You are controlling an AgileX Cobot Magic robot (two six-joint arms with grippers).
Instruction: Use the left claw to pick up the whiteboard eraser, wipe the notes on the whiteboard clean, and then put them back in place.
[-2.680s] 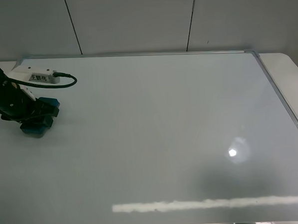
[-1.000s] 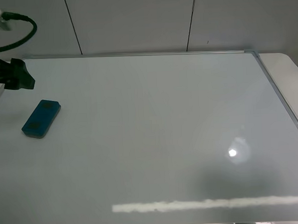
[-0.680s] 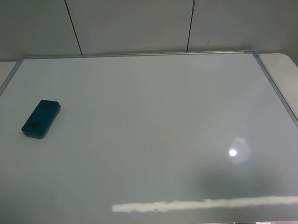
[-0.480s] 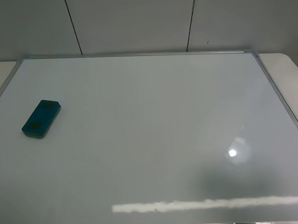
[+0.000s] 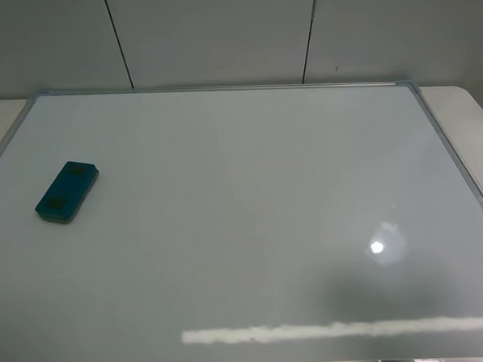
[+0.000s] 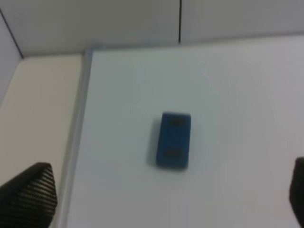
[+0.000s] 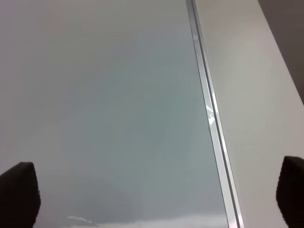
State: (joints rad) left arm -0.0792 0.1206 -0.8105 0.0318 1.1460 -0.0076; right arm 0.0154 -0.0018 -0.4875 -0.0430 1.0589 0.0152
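Since the earlier view, the black left end effector (image 6: 164,197) has let go and lifted away; its fingers stand spread, empty. The small teal-blue eraser (image 5: 67,192) lies flat on the large glossy white whiteboard (image 5: 252,229), near its silver-framed left edge, wide bare board all around. No red notes show, so the job looks finished; retreating needs only clearance. The right end effector (image 7: 156,192) hangs spread beside the pale counter (image 7: 256,95).

I see a white bench (image 5: 475,116) sticking out at the right edge and at the far left corner. Behind the far edge stands a grey wall (image 5: 217,32) with two thin dark lines (image 5: 308,31) running down it.
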